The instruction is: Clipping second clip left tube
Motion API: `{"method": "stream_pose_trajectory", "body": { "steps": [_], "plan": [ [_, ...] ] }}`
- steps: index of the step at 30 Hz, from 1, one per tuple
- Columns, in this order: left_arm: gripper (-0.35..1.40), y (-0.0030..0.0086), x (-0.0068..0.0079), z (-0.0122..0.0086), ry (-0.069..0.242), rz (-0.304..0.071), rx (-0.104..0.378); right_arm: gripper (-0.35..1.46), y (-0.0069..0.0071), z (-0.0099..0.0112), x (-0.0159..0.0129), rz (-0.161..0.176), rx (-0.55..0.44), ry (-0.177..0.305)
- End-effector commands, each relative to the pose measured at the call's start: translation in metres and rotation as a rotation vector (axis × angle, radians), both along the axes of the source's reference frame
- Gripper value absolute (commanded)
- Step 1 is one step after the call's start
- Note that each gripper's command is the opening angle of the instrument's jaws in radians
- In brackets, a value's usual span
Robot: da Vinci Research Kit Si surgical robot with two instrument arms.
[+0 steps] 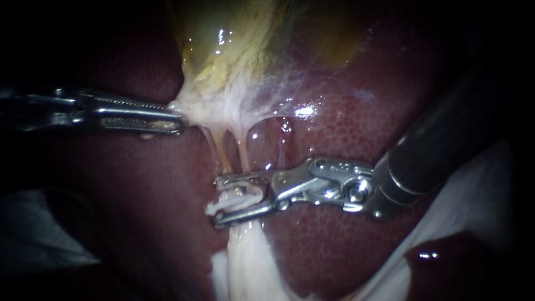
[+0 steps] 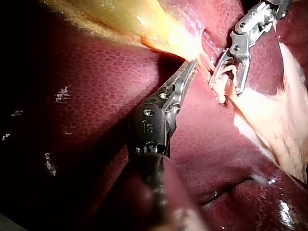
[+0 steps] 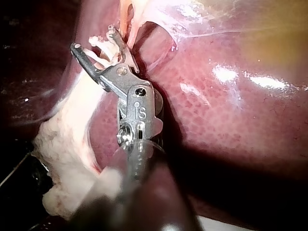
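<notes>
Closest to the endoscope there's a strip of pale tissue (image 1: 248, 262) running up over the liver (image 1: 334, 134). Right where it narrows sits the right instrument (image 1: 216, 200), coming in from the right. Its jaws stand fairly wide but they've got a white clip (image 1: 239, 196) held between them, one jaw on each side of it. The clip sits across the bottom of two thin tubes, where they run into that pale strip. The left tube (image 1: 222, 153) drops straight into the clip, and the other tube (image 1: 243, 150) is just beside it and goes in there too. Honestly can't tell if the clip takes only the left one or both. The right wrist view shows the same thing, with the clip's white prongs poking out between the spread jaws. A bit further back, the left instrument (image 1: 181, 120) comes in from the left, jaws pressed together and pinching the whitish lower edge of the gallbladder (image 1: 234, 50). The tubes hang taut between that pinch and the clip. Furthest back, the yellowish gallbladder lies against the liver.
</notes>
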State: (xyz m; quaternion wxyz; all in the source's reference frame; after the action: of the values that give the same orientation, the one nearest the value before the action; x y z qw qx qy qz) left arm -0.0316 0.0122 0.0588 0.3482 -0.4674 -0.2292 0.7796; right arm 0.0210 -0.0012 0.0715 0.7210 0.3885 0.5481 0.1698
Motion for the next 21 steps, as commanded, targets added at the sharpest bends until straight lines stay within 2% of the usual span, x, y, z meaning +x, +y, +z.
{"method": "stream_pose_trajectory", "body": {
  "steps": [1, 8, 13, 21],
  "plan": [
    [-0.35, 0.0000, 0.0000, 0.0000, 0.000, 0.000, 0.000, 0.49, -0.0001, -0.0003, 0.0000, 0.000, 0.008, -0.002],
    [-0.35, -0.0001, 0.0003, 0.0000, -0.001, 0.002, 0.000, 0.49, -0.0002, -0.0036, -0.0006, -0.012, 0.021, 0.009],
    [-0.35, -0.0001, 0.0005, 0.0000, -0.002, 0.003, 0.000, 0.49, 0.0006, -0.0055, -0.0021, -0.003, 0.033, 0.005],
    [-0.35, -0.0001, 0.0006, -0.0001, 0.000, 0.001, -0.001, 0.48, 0.0012, -0.0046, -0.0039, 0.007, 0.036, -0.003]
  ]
}}
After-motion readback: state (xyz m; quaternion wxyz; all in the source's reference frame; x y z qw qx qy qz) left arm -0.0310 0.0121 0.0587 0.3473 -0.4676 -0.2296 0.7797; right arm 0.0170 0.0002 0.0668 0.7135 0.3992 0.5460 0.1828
